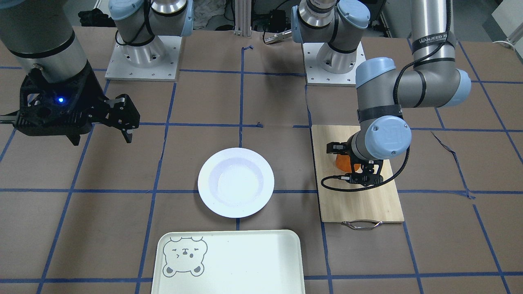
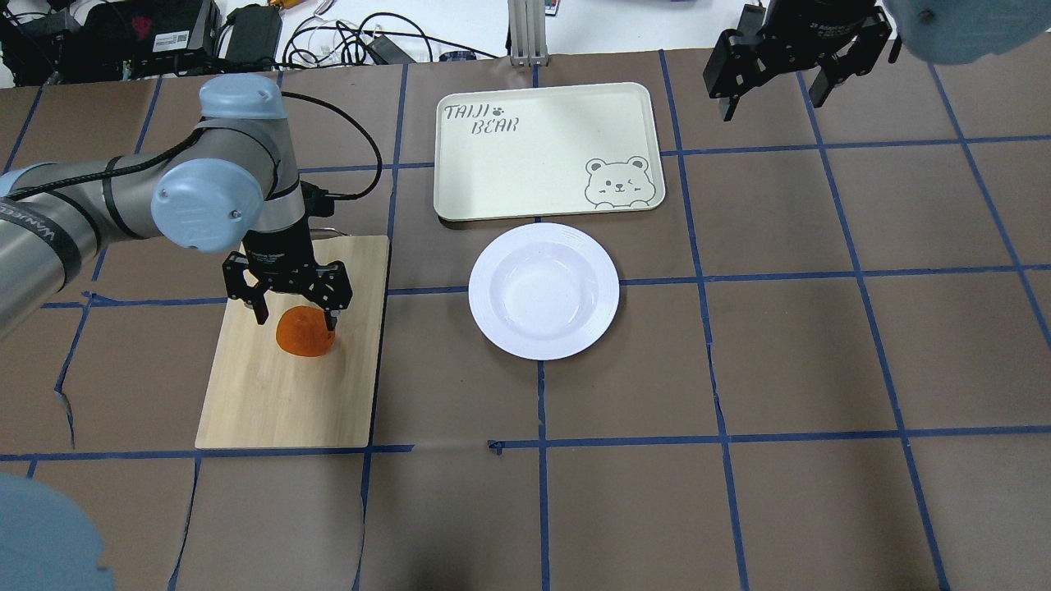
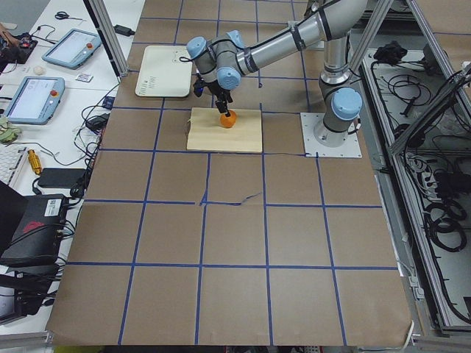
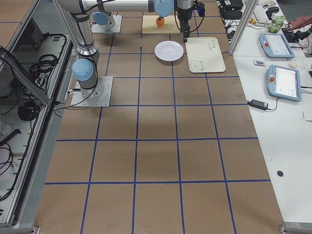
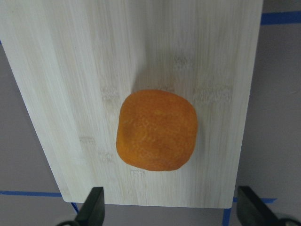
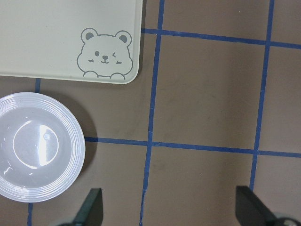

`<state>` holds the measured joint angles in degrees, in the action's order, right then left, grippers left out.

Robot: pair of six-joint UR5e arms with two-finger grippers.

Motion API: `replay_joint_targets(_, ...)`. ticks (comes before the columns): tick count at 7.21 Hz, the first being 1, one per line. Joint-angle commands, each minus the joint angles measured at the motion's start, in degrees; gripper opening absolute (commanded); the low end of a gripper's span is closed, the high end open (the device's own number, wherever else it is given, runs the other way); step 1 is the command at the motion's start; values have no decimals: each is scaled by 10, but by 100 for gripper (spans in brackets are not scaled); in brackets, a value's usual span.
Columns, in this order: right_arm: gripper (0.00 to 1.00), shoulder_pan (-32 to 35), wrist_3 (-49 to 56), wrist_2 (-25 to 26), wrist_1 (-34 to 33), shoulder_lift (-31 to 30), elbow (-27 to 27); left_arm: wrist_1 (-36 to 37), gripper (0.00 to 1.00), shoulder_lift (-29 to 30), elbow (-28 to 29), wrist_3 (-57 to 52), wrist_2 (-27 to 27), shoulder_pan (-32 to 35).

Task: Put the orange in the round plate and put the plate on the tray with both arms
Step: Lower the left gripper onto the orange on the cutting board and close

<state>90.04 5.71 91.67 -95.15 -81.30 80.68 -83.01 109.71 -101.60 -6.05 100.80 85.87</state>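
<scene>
The orange (image 2: 304,333) lies on a bamboo cutting board (image 2: 279,394). My left gripper (image 2: 296,317) hangs open right over it, one finger on each side, not closed on it. In the left wrist view the orange (image 5: 156,130) fills the centre, just beyond the spread fingertips (image 5: 94,209). The white round plate (image 2: 543,290) sits empty mid-table, beside the cream tray (image 2: 534,156) with the bear drawing. My right gripper (image 2: 772,94) hovers open and empty, high above the table to the right of the tray. The right wrist view shows the plate (image 6: 40,146) and the tray corner (image 6: 47,37) above it.
The cutting board has a metal handle (image 1: 362,224) on its far short edge. Brown paper with blue tape lines covers the table. Cables and boxes (image 2: 164,33) lie past the far edge, and tablets (image 4: 282,80) rest on a side bench.
</scene>
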Motion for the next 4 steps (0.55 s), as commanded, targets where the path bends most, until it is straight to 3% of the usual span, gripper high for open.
replay_joint_targets(1,100,0,0,0,0,0,0,14,100,33,3,3,18,0)
replay_joint_targets(2,100,0,0,0,1,0,0,19,100,44,1,3,15,0)
replay_joint_targets(4,100,0,0,0,1,1,0,20,57,46,3,1,15,0)
